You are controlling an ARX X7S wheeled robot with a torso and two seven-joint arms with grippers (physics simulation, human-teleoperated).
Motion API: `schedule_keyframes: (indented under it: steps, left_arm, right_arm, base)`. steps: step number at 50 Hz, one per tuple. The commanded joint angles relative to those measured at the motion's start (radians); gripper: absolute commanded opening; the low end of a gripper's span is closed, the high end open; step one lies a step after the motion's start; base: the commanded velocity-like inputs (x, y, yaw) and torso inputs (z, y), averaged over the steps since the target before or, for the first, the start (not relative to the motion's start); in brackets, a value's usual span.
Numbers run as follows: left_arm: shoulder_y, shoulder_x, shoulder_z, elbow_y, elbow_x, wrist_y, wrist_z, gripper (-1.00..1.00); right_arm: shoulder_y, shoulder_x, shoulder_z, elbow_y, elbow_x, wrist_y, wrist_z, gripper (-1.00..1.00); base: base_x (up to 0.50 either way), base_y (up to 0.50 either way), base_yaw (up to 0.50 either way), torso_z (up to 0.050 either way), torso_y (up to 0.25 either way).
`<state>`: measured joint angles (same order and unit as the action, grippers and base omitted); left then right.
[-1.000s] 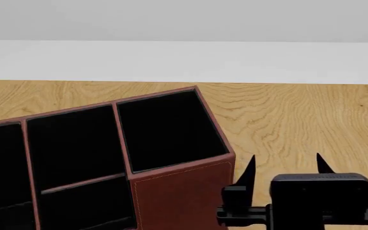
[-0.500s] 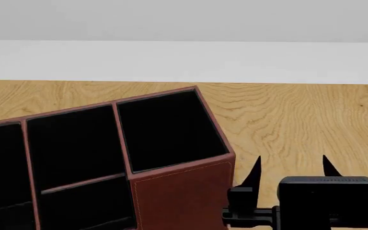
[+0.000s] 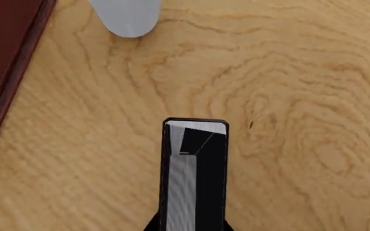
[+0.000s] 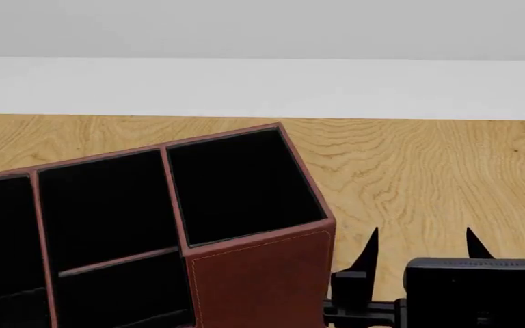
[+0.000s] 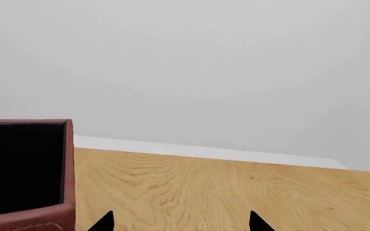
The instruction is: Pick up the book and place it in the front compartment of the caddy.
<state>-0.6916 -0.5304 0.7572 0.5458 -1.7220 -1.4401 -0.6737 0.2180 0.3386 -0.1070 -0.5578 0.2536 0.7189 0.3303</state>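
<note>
Fingers (image 4: 467, 242) spread, pointing up, right arm beside caddy (image 4: 253, 273)

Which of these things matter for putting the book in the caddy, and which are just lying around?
For the job: book; caddy.
Just there: pale rounded object beside the caddy; wooden table; right tool, open and empty.

the black right gripper (image 4: 421, 244) sits low at the head view's right edge, its two pointed fingertips (image 4: 368, 246) aimed upward and spread well apart, nothing between them. its boxy black wrist housing (image 4: 478, 287) lies just below. the left wrist view shows the black, grey-streaked book held between the left gripper's two fingertips.
</note>
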Motion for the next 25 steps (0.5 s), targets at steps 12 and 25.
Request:
schedule_keyframes:
  steps: [12,25]
  left_arm:
    - [-0.031,-0.008,0.082,0.084,0.055,-0.050,0.026,-1.00]
    - [-0.100,-0.042,0.138,0.130,-0.066,-0.033,-0.062,-1.00]
  right_arm:
    - [0.006,-0.011,0.022,-0.016,-0.012,0.012,-0.012,1.00]
    - [0.007,-0.010,0.020,-0.035,-0.006,0.021,-0.005,1.00]
  base:
    - [0.00,0.00,0.00,0.000,0.000]
    - [0.00,0.00,0.00,0.000,0.000]
